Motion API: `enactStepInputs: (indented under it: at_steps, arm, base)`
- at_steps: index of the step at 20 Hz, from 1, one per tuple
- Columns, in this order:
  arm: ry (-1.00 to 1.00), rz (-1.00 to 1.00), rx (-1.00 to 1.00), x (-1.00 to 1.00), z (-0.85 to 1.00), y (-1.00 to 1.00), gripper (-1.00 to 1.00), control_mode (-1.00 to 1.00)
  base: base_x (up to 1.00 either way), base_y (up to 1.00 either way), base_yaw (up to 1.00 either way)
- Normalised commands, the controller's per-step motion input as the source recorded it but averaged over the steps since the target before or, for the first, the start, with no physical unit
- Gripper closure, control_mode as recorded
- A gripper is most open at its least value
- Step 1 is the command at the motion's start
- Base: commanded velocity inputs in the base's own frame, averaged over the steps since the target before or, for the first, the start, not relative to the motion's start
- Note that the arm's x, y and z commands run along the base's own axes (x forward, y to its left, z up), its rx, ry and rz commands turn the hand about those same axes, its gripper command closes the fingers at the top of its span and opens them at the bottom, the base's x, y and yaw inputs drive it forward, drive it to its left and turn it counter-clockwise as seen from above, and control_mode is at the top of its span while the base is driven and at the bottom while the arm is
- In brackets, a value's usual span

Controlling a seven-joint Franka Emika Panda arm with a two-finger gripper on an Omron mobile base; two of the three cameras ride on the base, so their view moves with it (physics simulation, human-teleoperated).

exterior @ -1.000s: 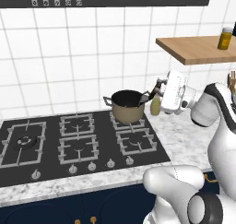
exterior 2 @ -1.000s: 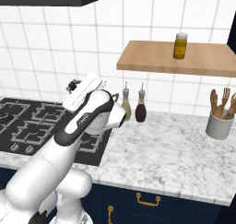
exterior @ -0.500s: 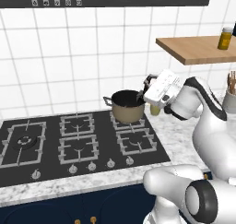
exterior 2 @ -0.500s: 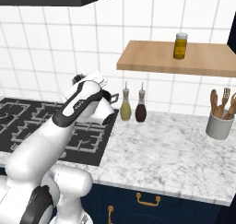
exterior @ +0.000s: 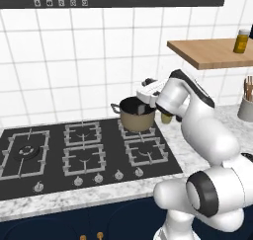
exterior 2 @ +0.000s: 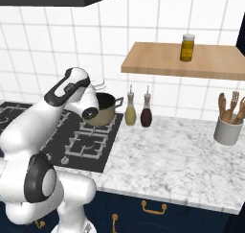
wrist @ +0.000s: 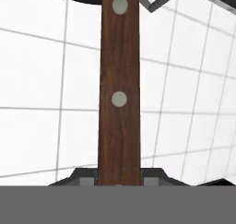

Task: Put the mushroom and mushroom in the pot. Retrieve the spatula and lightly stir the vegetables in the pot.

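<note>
wooden spatula (wrist: 120,98) gripped by tool (wrist: 119,180)

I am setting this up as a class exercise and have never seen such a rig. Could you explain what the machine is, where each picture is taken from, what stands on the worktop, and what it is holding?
The white machine is a robot arm in a computer-drawn kitchen. Two pictures come from cameras on its base, behind it to the left and to the right. The third comes from a camera on its hand, looking along the gripper.

On the black stove stands a tan pot with grey handles. On the marble counter beside it are two bottles and a pale holder of wooden utensils. A jar sits on the wooden shelf.

The gripper is closed on a spatula; its brown riveted handle shows in the hand picture, held near the pot.
</note>
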Motion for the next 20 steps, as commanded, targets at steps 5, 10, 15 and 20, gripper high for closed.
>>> enactStepInputs:
  at_steps: [5, 10, 15, 20]
  arm:
    - [0.06, -0.14, 0.08, 0.53, 0.0, 0.0, 1.0, -1.0]
    - [0.03, -0.07, 0.08, 0.41, -0.05, 0.0, 1.0, -1.0]
    - [0.01, -0.04, 0.01, 0.42, -0.35, -0.12, 1.0, -1.0]
    - [0.0, -0.03, 0.0, 0.42, -0.31, -0.12, 1.0, -1.0]
  base:
    - [0.0, 0.0, 0.0]
    - [0.0, 0.0, 0.0]
    - [0.0, 0.0, 0.0]
    - [0.0, 0.0, 0.0]
